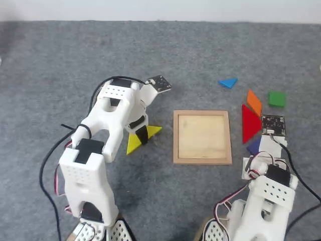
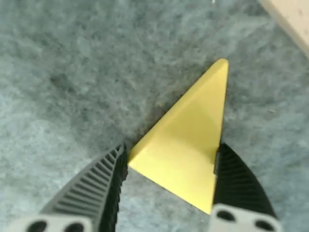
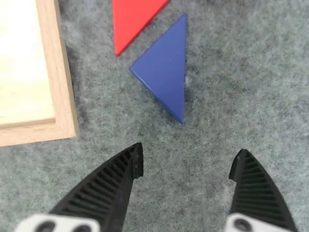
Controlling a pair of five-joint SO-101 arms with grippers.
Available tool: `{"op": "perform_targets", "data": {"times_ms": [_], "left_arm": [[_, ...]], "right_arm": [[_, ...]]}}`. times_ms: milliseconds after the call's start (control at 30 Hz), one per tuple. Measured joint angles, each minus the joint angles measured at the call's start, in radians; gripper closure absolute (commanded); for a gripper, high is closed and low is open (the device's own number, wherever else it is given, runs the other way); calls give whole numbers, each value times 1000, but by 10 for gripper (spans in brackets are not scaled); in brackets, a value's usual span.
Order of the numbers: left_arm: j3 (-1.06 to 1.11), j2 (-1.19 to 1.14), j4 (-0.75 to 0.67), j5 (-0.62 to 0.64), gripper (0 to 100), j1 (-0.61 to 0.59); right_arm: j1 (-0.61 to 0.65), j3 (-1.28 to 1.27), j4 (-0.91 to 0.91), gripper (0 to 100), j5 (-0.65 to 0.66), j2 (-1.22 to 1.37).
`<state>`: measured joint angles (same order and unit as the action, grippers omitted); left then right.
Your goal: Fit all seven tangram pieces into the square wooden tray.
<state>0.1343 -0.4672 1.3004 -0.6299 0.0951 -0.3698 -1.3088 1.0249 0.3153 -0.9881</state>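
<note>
A yellow triangle (image 2: 193, 125) lies on the grey mat just left of the square wooden tray (image 1: 202, 159), which holds nothing. My left gripper (image 2: 171, 150) is part open around the yellow triangle (image 1: 152, 130), one finger at its corner and the other against its long edge. My right gripper (image 3: 189, 152) is open above bare mat beside the tray's corner (image 3: 60, 87). A dark blue triangle (image 3: 166, 70) lies just beyond its fingertips, with a red triangle (image 3: 130, 17) past that.
Right of the tray lie the red triangle (image 1: 249, 123), an orange parallelogram (image 1: 254, 102) and a green square (image 1: 276, 98), and a light blue triangle (image 1: 228, 83) lies behind the tray's back right corner. The dark blue triangle (image 1: 254, 146) sits by the right arm (image 1: 266, 191). Open mat stretches behind the tray.
</note>
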Motion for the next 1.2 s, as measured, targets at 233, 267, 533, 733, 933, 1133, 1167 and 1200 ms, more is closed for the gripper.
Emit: {"op": "perform_targets", "data": {"times_ms": [233, 267, 533, 733, 933, 1133, 1167, 1200], "left_arm": [[-75, -8, 95, 48, 810, 2], [-81, -3, 107, 55, 810, 3], [-106, 20, 224, 81, 810, 46], [6, 130, 244, 89, 810, 112], [94, 229, 252, 101, 810, 158], [155, 342, 255, 137, 810, 245], [164, 354, 255, 143, 810, 265], [175, 365, 255, 155, 810, 282]], "right_arm": [[0, 0, 0, 703, 0, 0], [0, 0, 0, 703, 0, 0], [0, 0, 0, 703, 0, 0], [0, 0, 0, 703, 0, 0], [0, 0, 0, 703, 0, 0], [0, 0, 0, 703, 0, 0], [0, 0, 0, 703, 0, 0], [0, 0, 0, 703, 0, 0]]}}
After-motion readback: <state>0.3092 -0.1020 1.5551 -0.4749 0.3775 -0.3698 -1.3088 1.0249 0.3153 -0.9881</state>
